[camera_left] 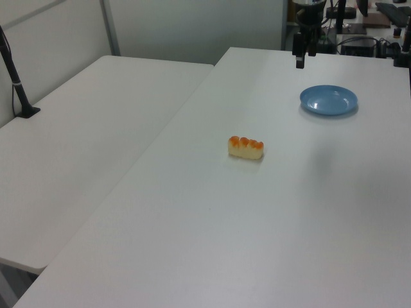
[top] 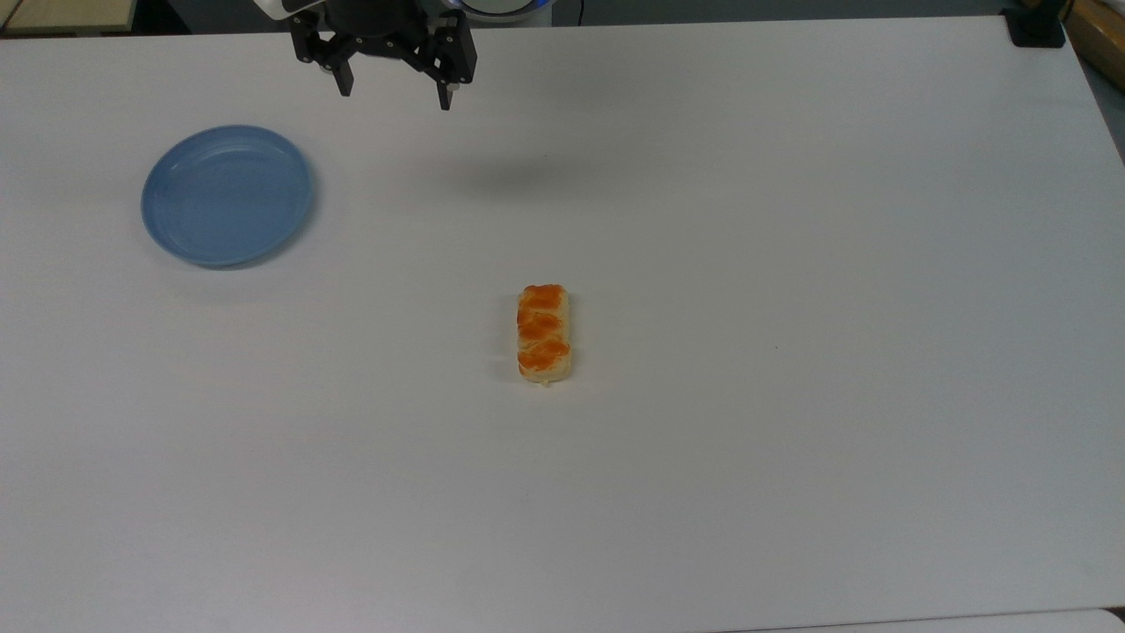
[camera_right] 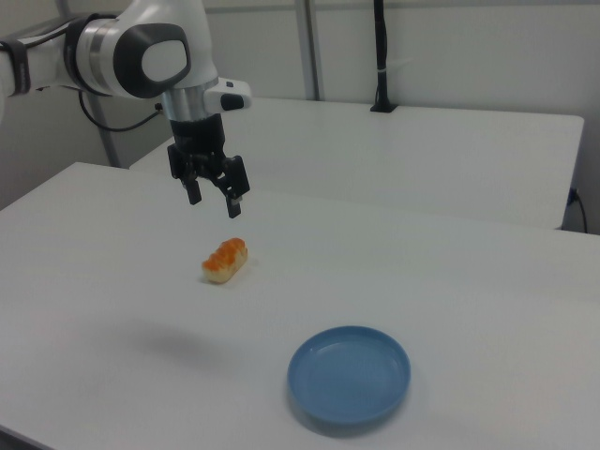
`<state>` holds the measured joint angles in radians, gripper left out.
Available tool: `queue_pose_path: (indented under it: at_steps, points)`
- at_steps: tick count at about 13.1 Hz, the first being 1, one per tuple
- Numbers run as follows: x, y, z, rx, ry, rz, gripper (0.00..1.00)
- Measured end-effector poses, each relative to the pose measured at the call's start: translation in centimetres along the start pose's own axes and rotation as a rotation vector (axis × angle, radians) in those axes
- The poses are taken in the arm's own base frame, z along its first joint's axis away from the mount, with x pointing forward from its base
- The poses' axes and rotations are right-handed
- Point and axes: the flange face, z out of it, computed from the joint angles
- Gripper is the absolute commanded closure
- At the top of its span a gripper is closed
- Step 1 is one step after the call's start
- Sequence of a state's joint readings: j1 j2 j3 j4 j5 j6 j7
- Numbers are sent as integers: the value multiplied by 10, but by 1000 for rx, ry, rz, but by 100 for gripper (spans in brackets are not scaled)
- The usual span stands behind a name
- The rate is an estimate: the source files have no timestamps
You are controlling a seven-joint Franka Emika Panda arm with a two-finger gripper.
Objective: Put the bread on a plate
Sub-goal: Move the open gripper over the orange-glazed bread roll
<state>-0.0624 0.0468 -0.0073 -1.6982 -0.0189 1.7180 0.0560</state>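
Mid-frame in the top view, the bread point(top: 544, 333) lies flat on the white worktop point(top: 791, 396), long axis running up the frame. It looks light and soft, likely to dent, so a gentle pinch across its narrow middle seems best. Upper left sits the plate point(top: 228, 194), bare, well apart from the roll. At the top edge the gripper point(top: 395, 90) hangs high, jaws spread wide, holding nothing.

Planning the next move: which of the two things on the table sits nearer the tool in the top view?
The blue plate; the bread lies farther from the open tool.
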Motion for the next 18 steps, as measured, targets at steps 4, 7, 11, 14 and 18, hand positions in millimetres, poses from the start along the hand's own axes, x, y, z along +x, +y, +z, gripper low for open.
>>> queue_pose_path:
  at_steps: [4, 7, 11, 14, 18]
  points:
    - [13, -9, 20, -1, -20, -15, 0]
    - [38, -29, 42, 8, 9, -41, 0]
    - [65, -64, 65, 21, 79, -43, 0]
    - [85, -104, 120, 24, 90, -61, 0]
    - [92, -149, 169, 15, 89, -73, 0]
